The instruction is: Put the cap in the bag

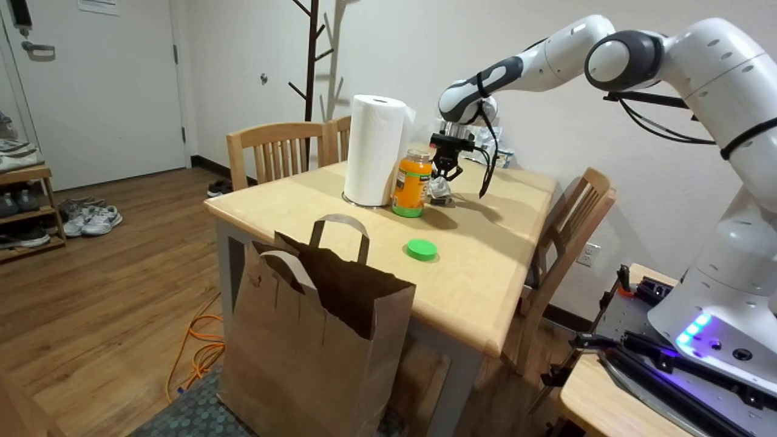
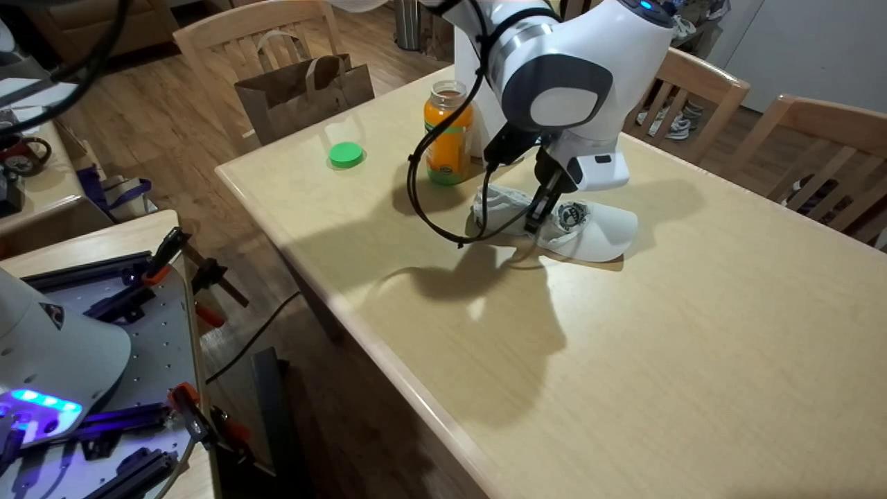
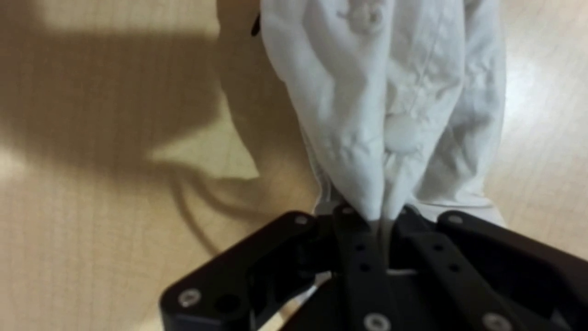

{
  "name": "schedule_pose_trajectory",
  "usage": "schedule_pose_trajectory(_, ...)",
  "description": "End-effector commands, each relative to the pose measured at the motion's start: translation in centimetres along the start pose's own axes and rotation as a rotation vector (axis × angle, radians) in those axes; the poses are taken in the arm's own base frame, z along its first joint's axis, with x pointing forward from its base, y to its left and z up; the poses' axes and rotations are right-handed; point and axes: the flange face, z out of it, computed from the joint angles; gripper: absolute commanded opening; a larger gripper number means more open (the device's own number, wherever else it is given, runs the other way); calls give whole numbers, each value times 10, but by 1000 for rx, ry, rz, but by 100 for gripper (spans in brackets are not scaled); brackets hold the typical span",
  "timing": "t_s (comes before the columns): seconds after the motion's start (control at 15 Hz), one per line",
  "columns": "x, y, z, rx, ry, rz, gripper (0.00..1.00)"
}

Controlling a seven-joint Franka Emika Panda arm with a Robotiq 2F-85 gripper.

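The cap is a white cloth baseball cap with a dark round emblem and a brim (image 2: 604,232). It lies at or very near the tabletop; I cannot tell whether it is fully resting. My gripper (image 3: 383,230) points down and is shut on a pinched fold of the cap's crown (image 3: 353,105). In an exterior view the gripper (image 1: 448,173) and the cap (image 1: 438,188) are partly behind the orange jar. The bag is an open brown paper bag (image 1: 303,358) with handles, upright on a chair at the table's end. It also shows (image 2: 305,104) beyond the table edge.
An orange jar (image 1: 413,185) without a lid and a paper towel roll (image 1: 375,152) stand beside the cap, on the bag's side. A green lid (image 1: 421,249) lies between jar and bag. Wooden chairs (image 2: 693,90) line the table (image 2: 624,360).
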Motion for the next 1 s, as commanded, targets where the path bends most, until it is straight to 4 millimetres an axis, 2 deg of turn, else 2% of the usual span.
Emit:
schedule_pose_trajectory(0.0, 2, 2, -3, 5, -34, 16, 9)
schedule_pose_trajectory(0.33, -18, -1, -38, 39, -3, -21, 8)
schedule_pose_trajectory(0.67, -55, -6, -99, 89, 44, -65, 8)
schedule_pose_trajectory(0.93, -91, -2, -152, 130, 96, -90, 8)
